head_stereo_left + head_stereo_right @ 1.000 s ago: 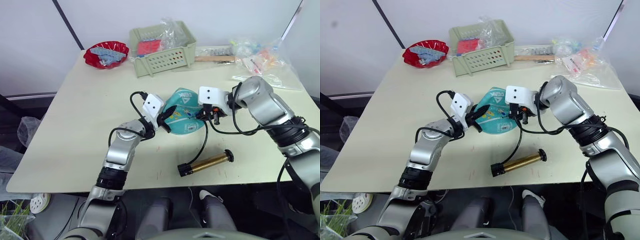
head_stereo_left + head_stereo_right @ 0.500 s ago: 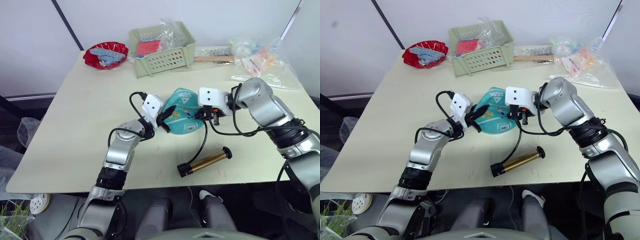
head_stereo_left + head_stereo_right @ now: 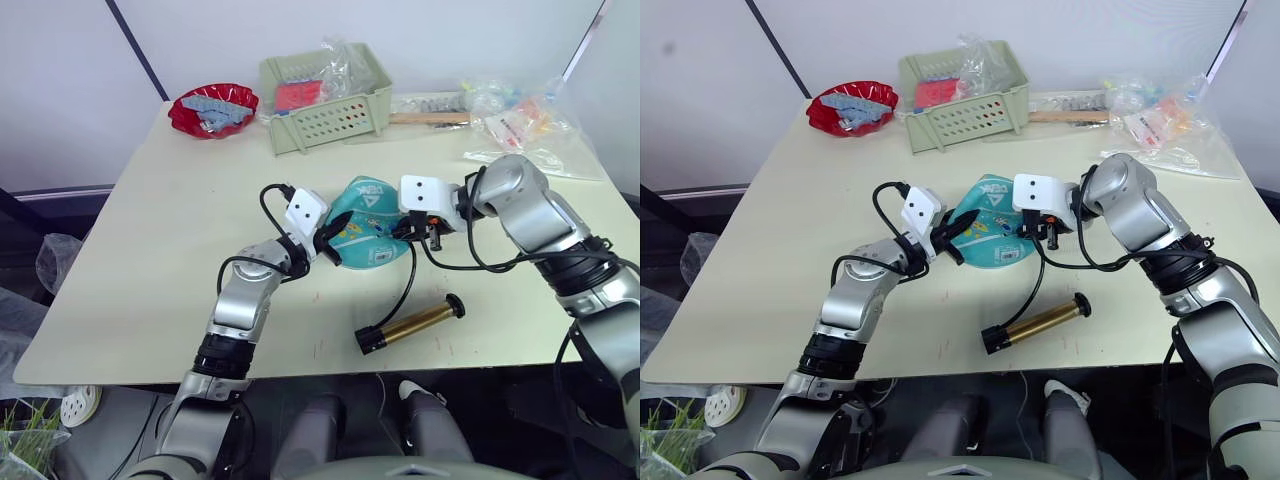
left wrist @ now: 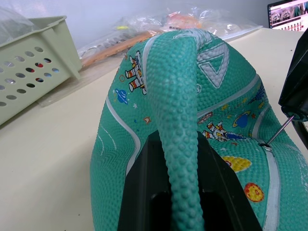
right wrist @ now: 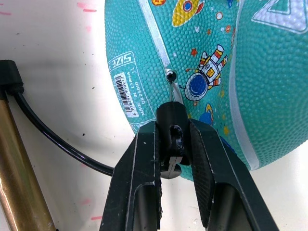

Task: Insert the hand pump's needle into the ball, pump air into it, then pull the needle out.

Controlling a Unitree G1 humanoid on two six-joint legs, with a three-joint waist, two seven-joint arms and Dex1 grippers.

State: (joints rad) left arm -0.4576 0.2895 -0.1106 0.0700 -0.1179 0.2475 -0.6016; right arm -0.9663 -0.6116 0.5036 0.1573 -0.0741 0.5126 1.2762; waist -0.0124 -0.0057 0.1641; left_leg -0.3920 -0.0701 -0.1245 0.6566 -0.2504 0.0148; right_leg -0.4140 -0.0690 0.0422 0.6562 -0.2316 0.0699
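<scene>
The teal ball (image 3: 365, 225) lies limp and partly folded at the table's middle. My left gripper (image 4: 180, 144) is shut on a raised fold of the ball, holding it from the left side (image 3: 328, 243). On the ball's right side my right gripper (image 5: 171, 125) is shut on the black fitting at the hose's end. The thin needle (image 5: 172, 86) sticks out of that fitting, and its tip meets the small valve hole (image 5: 169, 74) beside a white stripe. The gold hand pump (image 3: 410, 325) lies flat on the table in front of the ball, its black hose (image 3: 405, 285) curving up to the right gripper.
A red bowl (image 3: 213, 108) and a pale green basket (image 3: 325, 100) stand at the back of the table. Clear plastic bags (image 3: 520, 115) lie at the back right. The table's front edge runs just in front of the pump.
My right gripper has edged slightly to the right, and the pump's handle end has shifted a little toward the back. The left gripper and the ball have stayed put.
</scene>
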